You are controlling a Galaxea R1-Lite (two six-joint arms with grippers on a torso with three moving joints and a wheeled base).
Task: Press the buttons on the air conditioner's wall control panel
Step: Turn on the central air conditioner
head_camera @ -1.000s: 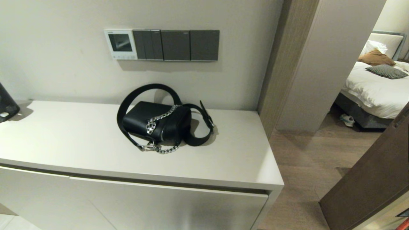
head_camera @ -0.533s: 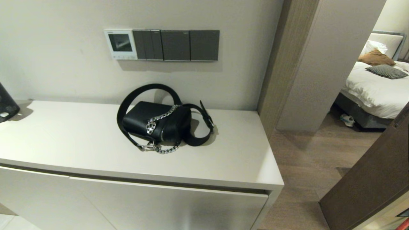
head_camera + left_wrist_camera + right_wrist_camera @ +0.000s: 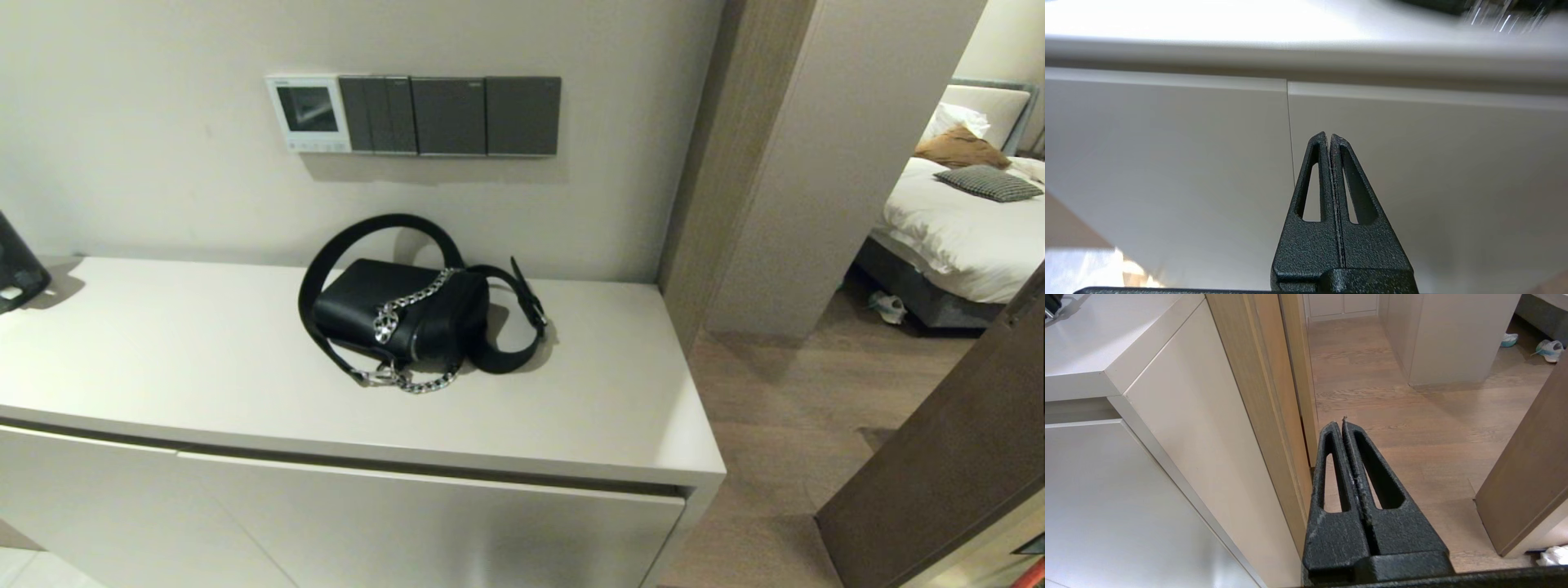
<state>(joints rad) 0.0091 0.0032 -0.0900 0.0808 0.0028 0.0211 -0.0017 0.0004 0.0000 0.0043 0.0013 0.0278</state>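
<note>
The white wall control panel [image 3: 308, 113] hangs on the wall above the cabinet, its screen dark. The buttons [image 3: 314, 147] are a row of tiny pale keys along its bottom edge. Neither arm shows in the head view. My left gripper [image 3: 1329, 136] is shut and empty, low in front of the cabinet doors, below the top's edge. My right gripper [image 3: 1339, 423] is shut and empty, low beside the cabinet's right end, over the wooden floor.
Three dark grey switch plates [image 3: 449, 115] sit right of the panel. A black handbag [image 3: 400, 314] with strap and chain lies on the white cabinet top [image 3: 163, 359]. A dark object [image 3: 16, 265] stands at far left. A wooden door frame [image 3: 702, 163] and an open door [image 3: 947, 457] are at the right.
</note>
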